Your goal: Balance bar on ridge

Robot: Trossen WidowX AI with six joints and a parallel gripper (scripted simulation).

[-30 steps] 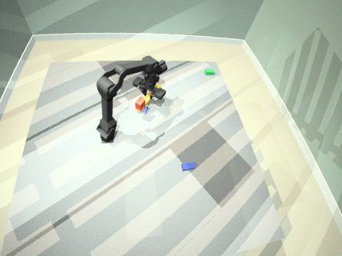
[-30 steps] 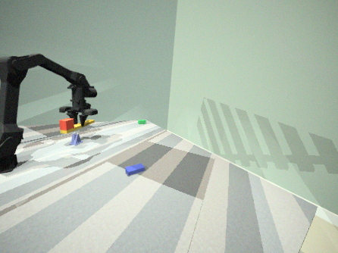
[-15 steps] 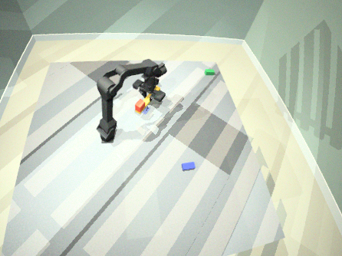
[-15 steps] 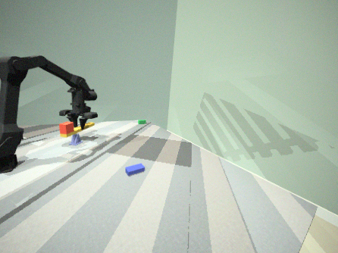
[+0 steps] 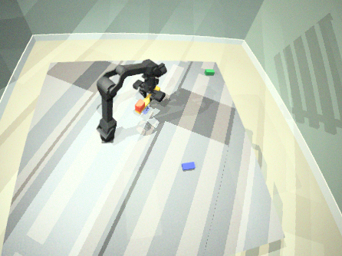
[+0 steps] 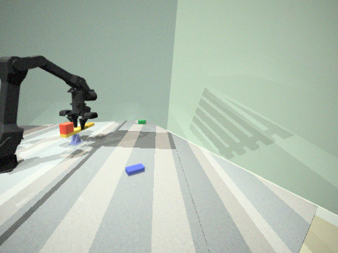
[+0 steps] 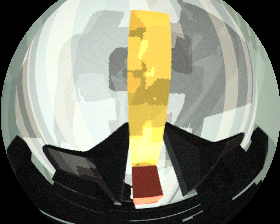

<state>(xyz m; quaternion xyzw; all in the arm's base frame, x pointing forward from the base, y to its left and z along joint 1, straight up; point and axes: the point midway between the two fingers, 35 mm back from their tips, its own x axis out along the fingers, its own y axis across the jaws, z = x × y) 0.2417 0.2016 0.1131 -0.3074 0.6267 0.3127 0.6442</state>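
The yellow bar (image 5: 147, 102) (image 6: 89, 126) (image 7: 149, 65) carries a red block (image 5: 139, 105) (image 6: 66, 128) (image 7: 147, 181) on its end nearer the arm's base. My gripper (image 6: 79, 128) (image 7: 145, 126) points down and is shut on the bar, between the red block and the far end. The blue-violet ridge (image 5: 146, 110) (image 6: 76, 140) stands on the table under the bar, nearer the red block's end. The bar is clear of the table and its underside is at the ridge's top; I cannot tell whether they touch. The wrist view does not show the ridge.
A flat blue block (image 5: 188, 166) (image 6: 135, 169) lies on the table, well away from the ridge. A small green block (image 5: 209, 72) (image 6: 142, 122) lies near the table's far corner. Shadow stripes cross the table.
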